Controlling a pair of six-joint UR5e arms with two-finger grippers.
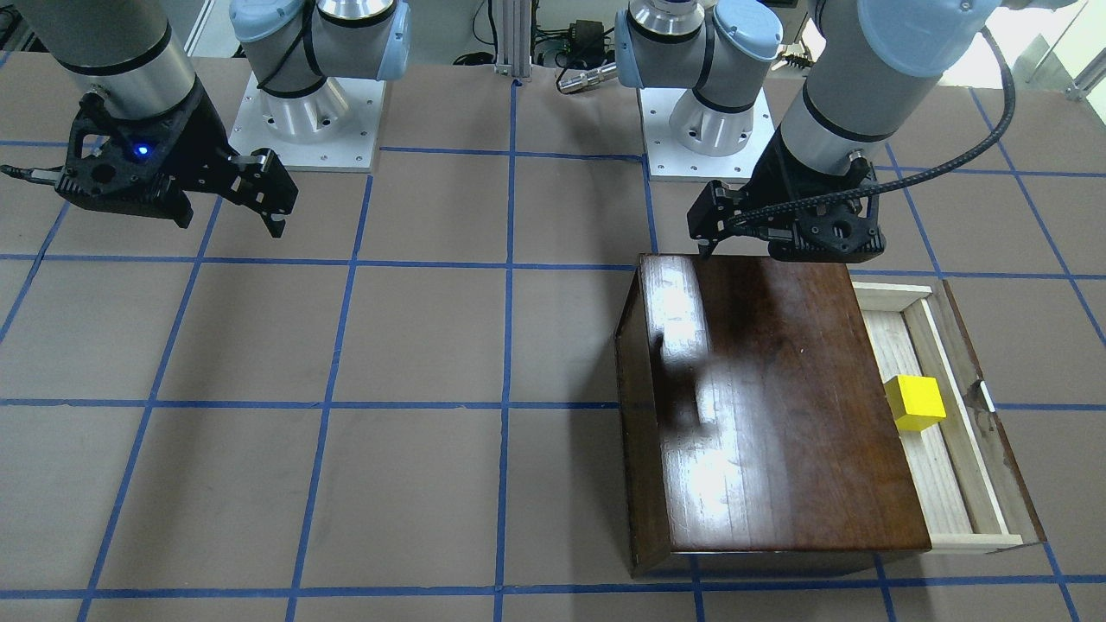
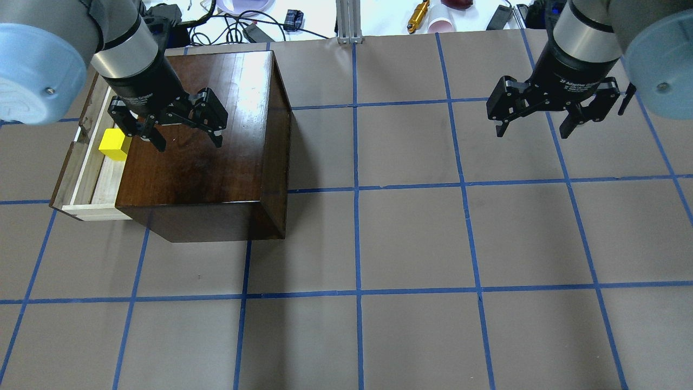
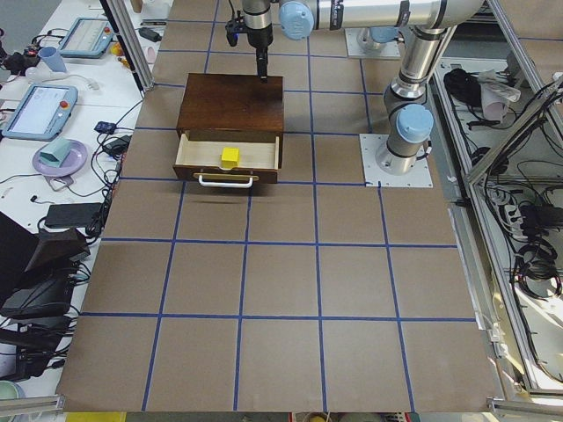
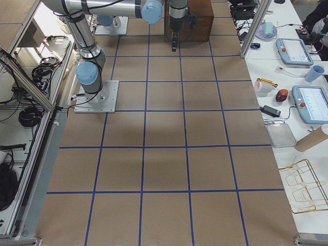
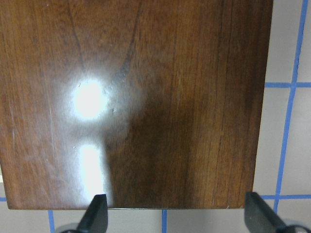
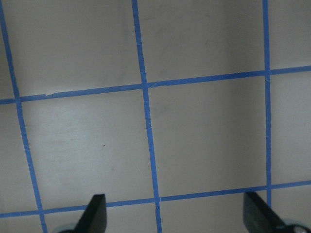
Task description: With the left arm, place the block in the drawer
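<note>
The yellow block [image 1: 914,402] lies inside the pulled-out drawer [image 1: 937,484], on its pale wood floor near the middle; it also shows in the overhead view [image 2: 113,145] and the exterior left view [image 3: 230,156]. My left gripper [image 2: 189,145] is open and empty, hanging above the glossy dark-brown box casing [image 2: 227,162], to the right of the block and apart from it. In the left wrist view its fingertips [image 5: 97,211] frame the casing top [image 5: 146,97]. My right gripper [image 2: 531,134] is open and empty above bare table on the far side.
The drawer [image 2: 97,179] sticks out of the casing towards the table's left end, with its dark front panel and handle [image 1: 983,396] outermost. Both arm bases [image 1: 302,121] stand on plates at the robot's edge. Cables and small items [image 2: 422,13] lie beyond the far edge.
</note>
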